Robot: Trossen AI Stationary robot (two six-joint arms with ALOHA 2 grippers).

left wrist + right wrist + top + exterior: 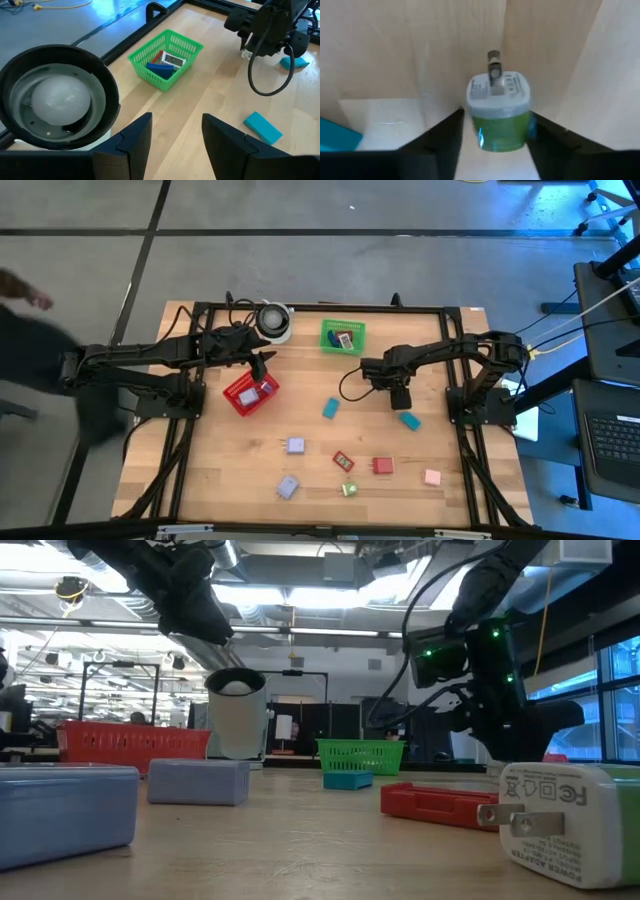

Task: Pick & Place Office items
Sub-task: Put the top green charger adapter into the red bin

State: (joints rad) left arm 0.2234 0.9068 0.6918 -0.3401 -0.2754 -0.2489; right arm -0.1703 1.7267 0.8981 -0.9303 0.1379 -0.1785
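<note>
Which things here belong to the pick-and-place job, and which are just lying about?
Job:
- green charger, between the fingers of the right gripper
- teal blocks
- lavender blocks
- red pieces
- pink piece
- green basket and red basket, both already holding pieces

Lying about:
- white cylinder at the table's far edge, near the left gripper

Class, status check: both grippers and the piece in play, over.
Left gripper open, empty, by red basket. Right gripper closing on green adapter. Teal block close by.
</note>
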